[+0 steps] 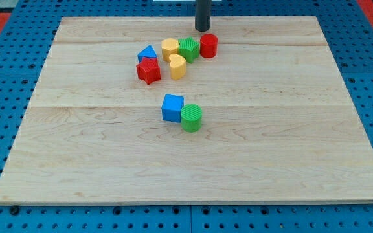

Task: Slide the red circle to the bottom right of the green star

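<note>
The red circle (pixel 208 46) stands near the view's top middle of the wooden board (pixel 290 129). It touches the right side of the green star (pixel 188 49). My tip (pixel 203 30) is just above the red circle toward the view's top, slightly to its left, with a small gap between them. The rod comes down from the view's top edge.
A yellow hexagon (pixel 169 47) touches the green star's left side, and a yellow heart (pixel 177 66) lies below it. A blue triangle (pixel 147 53) and a red star (pixel 148 71) sit further left. A blue cube (pixel 172 108) and a green circle (pixel 191 118) touch near the board's middle.
</note>
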